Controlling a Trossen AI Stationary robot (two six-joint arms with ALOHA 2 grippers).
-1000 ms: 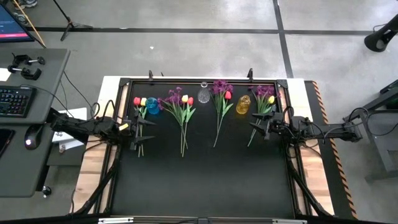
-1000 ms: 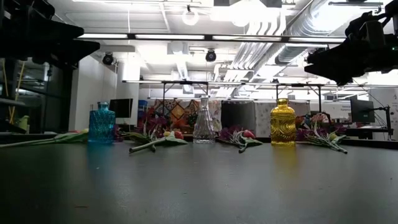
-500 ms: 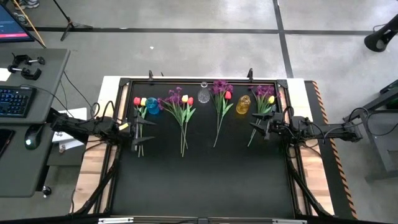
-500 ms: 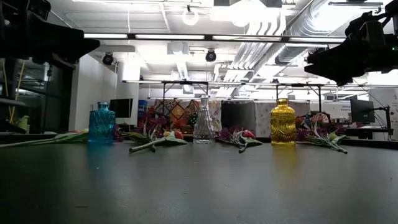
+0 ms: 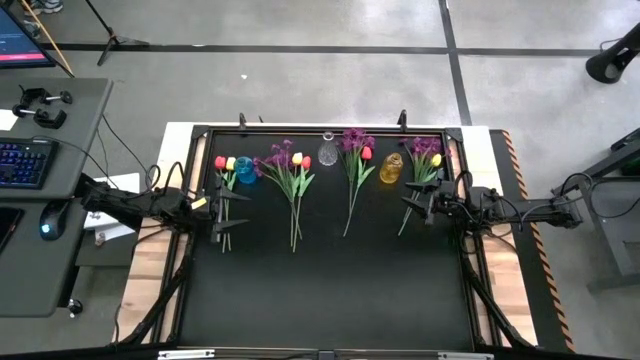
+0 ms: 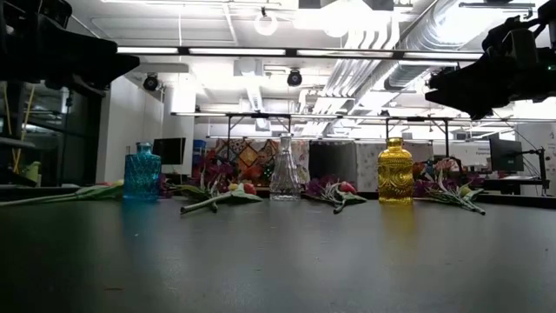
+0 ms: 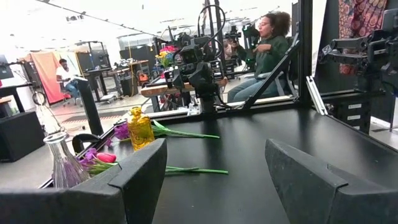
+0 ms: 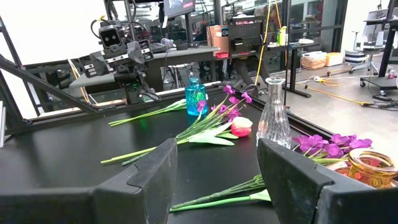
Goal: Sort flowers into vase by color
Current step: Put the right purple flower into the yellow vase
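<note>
Three small vases stand in a row near the far edge: blue [image 5: 245, 170], clear [image 5: 328, 152] and yellow [image 5: 391, 168]. Four loose bunches of flowers lie flat beside them: red and yellow tulips [image 5: 224, 165], purple sprigs with tulips [image 5: 288, 162], purple with a red tulip [image 5: 355, 146], and purple with a yellow tulip [image 5: 425, 152]. My left gripper [image 5: 222, 206] is open, raised over the stems of the leftmost bunch. My right gripper [image 5: 415, 206] is open, raised over the stem end of the rightmost bunch. Both hang well above the table in the low view.
A black mat [image 5: 320, 290] covers the table inside a raised frame [image 5: 330, 129]. The mat's near half holds no objects. A desk with keyboard and mouse [image 5: 40, 170] stands left of the table. People [image 7: 268, 43] sit in the room beyond the table.
</note>
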